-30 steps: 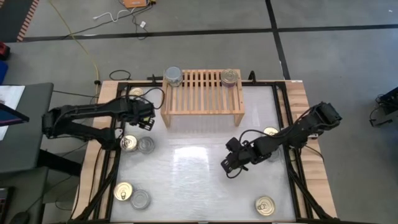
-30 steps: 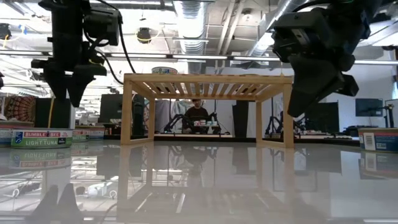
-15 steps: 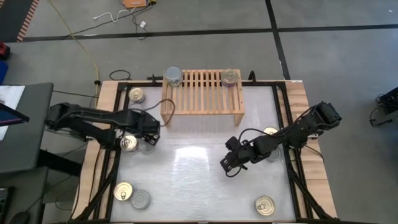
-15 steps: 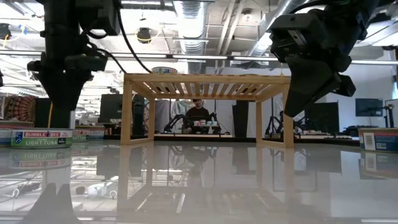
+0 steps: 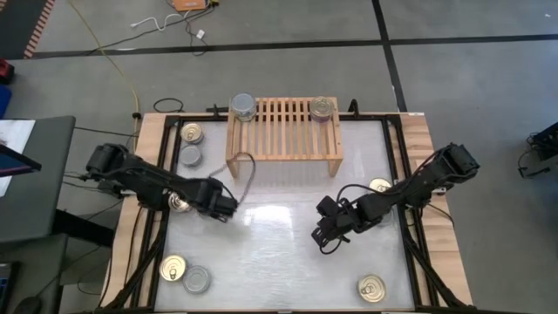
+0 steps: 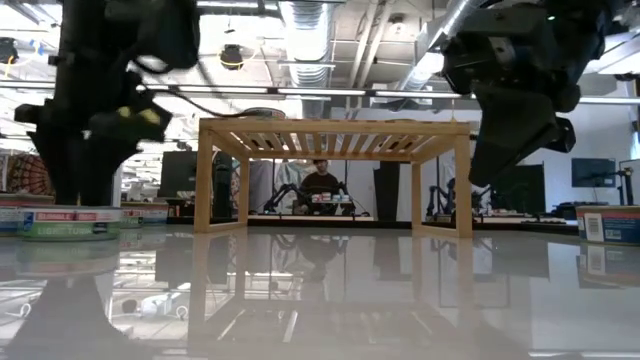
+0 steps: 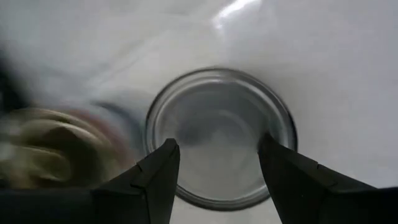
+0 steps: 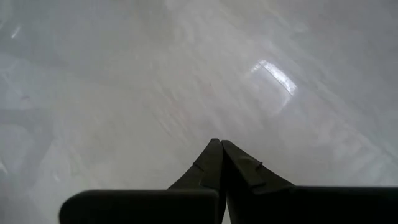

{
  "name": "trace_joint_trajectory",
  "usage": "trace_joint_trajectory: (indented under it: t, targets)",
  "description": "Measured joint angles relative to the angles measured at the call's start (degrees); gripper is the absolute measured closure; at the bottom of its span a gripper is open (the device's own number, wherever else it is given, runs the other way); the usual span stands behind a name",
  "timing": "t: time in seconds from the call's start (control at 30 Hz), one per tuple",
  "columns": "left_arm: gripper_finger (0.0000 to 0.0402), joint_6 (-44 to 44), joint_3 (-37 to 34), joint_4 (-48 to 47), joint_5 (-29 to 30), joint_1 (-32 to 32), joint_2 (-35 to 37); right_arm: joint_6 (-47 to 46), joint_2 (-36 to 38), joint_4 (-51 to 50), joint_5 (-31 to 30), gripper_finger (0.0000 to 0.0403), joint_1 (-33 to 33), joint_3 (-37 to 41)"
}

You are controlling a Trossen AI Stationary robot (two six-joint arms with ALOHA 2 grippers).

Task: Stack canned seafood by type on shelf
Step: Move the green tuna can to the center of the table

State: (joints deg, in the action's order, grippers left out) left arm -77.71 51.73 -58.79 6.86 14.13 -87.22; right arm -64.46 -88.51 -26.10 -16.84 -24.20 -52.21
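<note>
The wooden shelf [image 5: 283, 131] stands at the table's far side with a silver-topped can [image 5: 243, 106] on its left end and a gold-lidded can [image 5: 323, 108] on its right end. My left gripper [image 5: 223, 209] is open and points down over a silver-topped can [image 7: 221, 112] that rests on the table. Its fingers stand above the can's top, and I cannot tell whether they touch it. A gold-lidded can [image 5: 180, 202] sits right beside that can. My right gripper [image 5: 327, 240] hangs shut above bare table at mid-right.
More cans lie on the table: a gold one [image 5: 191, 133] and a silver one [image 5: 189, 156] at the far left, a pair [image 5: 173, 268] at the near left, one [image 5: 378, 185] under the right arm and one [image 5: 371, 288] at the near right. The glossy middle [image 5: 261, 253] holds nothing.
My left gripper has swung from beside the shelf's left leg toward the table's near edge and slightly right. It has sunk until it stands over the silver can beside the gold one, its fingers as far apart as before.
</note>
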Motion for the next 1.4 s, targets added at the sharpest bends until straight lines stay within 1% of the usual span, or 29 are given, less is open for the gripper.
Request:
trace_joint_trajectory:
  t: [0.1, 0.17, 0.3, 0.4, 0.47, 0.53, 0.63, 0.7, 0.8, 0.83, 0.87, 0.93, 1.03, 1.13, 1.27, 1.33, 1.4]
  targets:
    - [0.0187, -1.0, 4.9, 2.7, 0.5, 2.0, -2.7, 0.8, 0.0, -0.1, 0.0, 0.0372, -0.8, 0.0]
    - [0.0187, 0.0, 8.5, 4.5, 1.4, 2.6, -4.7, 1.9, 0.0, -0.2, 0.0, 0.0372, -1.4, 0.0]
    - [0.0187, 4.8, 15.0, 13.3, 2.1, 3.3, -9.7, 3.5, 0.0, -0.2, 0.1, 0.0372, -2.2, 0.0]
    - [0.0187, 7.9, 21.5, 13.0, 2.6, 3.5, -13.9, 3.6, 0.0, -0.4, 0.1, 0.0372, -2.9, 0.0]
    - [0.0187, 8.3, 25.7, 9.9, 5.0, 3.7, -15.3, 3.7, 0.0, -1.0, 0.2, 0.0372, -3.4, 0.0]
    - [0.0187, 6.4, 29.3, 4.1, 8.9, 3.9, -15.4, 3.7, 0.0, -1.3, 0.2, 0.0372, -4.1, 0.0]
    - [0.0187, 0.2, 32.8, -8.6, 14.5, 4.3, -14.0, 3.7, 0.0, -1.9, 0.2, 0.0372, -5.0, 0.0]
    - [0.0187, -4.3, 33.9, -17.4, 16.0, 4.5, -12.7, 3.7, 0.0, -1.8, 0.2, 0.0372, -5.6, 0.0]
    - [0.0187, -9.6, 33.9, -28.6, 16.0, 4.9, -11.9, 3.6, 0.0, -1.9, 0.2, 0.0372, -6.3, 0.0]
    - [0.0187, -10.7, 33.7, -31.0, 16.0, 5.1, -11.9, 3.6, 0.0, -1.9, 0.2, 0.0372, -6.5, 0.0]
    - [0.0187, -11.0, 33.1, -31.3, 15.9, 5.2, -11.9, 3.6, 0.0, -1.9, 0.2, 0.0372, -6.6, 0.0]
    - [0.0187, -10.1, 30.9, -29.7, 15.8, 5.3, -11.8, 3.6, 0.0, -1.7, 0.2, 0.0372, -7.0, 0.0]
    - [0.0187, -10.0, 25.8, -27.5, 12.4, 4.9, -12.2, 3.4, 0.0, -1.7, 0.2, 0.0372, -6.9, 0.0]
    - [0.0187, -13.8, 20.3, -27.3, 9.3, 4.7, -12.2, 3.0, 0.0, -1.6, 0.2, 0.0372, -6.9, 0.0]
    - [0.0187, -16.6, 16.0, -26.6, 7.5, 5.7, -11.0, 3.0, 0.0, -1.4, 0.2, 0.0372, -6.9, 0.0]
    - [0.0187, -15.7, 14.1, -24.0, 6.4, 5.8, -10.7, 3.0, 0.0, -1.1, 0.2, 0.0372, -6.8, 0.0]
    - [0.0187, -14.1, 12.4, -19.5, 5.8, 5.7, -10.6, 3.0, 0.0, -0.9, 0.2, 0.0372, -6.5, 0.0]
